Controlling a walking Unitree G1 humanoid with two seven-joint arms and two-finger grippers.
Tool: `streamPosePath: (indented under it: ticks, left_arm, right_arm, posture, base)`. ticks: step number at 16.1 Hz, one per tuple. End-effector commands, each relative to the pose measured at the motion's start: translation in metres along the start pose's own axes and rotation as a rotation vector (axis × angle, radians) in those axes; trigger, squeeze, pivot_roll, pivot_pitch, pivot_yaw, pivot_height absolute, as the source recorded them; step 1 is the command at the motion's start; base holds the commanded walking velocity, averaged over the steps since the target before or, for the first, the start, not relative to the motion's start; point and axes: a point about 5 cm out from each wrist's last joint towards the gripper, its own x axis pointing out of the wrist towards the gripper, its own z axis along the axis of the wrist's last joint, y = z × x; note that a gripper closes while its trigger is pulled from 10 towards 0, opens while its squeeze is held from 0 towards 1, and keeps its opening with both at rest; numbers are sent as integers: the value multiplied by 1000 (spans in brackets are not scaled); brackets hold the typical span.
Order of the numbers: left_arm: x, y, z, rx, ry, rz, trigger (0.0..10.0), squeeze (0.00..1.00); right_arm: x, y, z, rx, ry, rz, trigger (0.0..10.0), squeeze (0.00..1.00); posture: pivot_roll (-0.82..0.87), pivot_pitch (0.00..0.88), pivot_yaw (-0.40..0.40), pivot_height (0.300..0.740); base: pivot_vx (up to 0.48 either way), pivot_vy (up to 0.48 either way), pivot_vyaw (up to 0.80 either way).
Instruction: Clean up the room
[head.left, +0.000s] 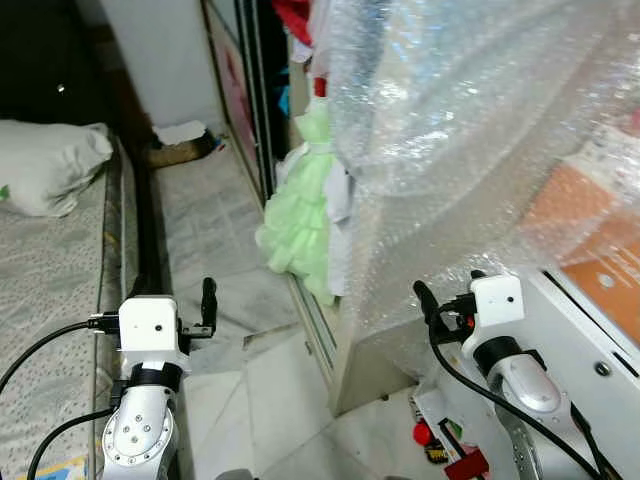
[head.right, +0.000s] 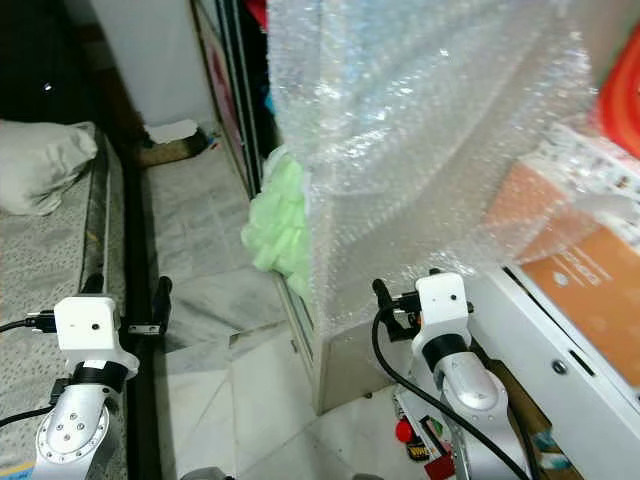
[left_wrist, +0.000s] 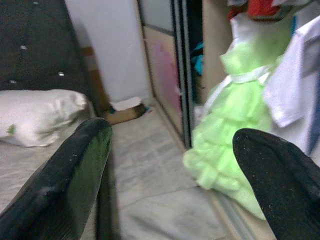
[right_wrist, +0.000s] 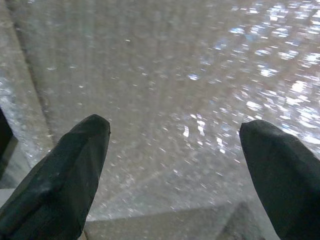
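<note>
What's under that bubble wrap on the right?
Through the bubble wrap an orange-and-white box shows blurrily on a white cabinet. Anything further back is covered. The open right hand faces the wrap.

The bubble wrap (head.left: 470, 130) hides most of the furniture behind it, and the top edge cuts it off. The pillow (head.left: 45, 165) is cut by the left edge. The small items on the floor (head.left: 440, 445) are too small to identify.

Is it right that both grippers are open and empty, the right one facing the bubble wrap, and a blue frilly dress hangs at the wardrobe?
Not quite: the frilly dress is light green, as the left wrist view shows. The rest holds: the left gripper and the right gripper have their jaws apart and empty, the right one facing the bubble wrap.
</note>
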Motion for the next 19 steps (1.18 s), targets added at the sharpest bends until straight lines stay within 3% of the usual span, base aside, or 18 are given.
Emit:
streamPosePath:
  ticks: [1,10,19]
  left_arm:
    - [2,3,-1,41,7,21,10000,0]
    - [3,3,-5,47,40,48,10000,0]
    - [5,3,-4,45,44,39,10000,0]
  right_arm:
    - [1,1,2,-5,-10,13,10000,0]
    - [6,0,-9,-2,0,19,10000,0]
    - [9,4,6,-3,-32,20,10000,0]
  posture:
    - [-34,0,-7,740]
    - [-32,0,-11,740]
    - [-30,0,-6,740]
  base:
    - [0,0,0]
    - [-65,0,0]
    - [-180,0,0]
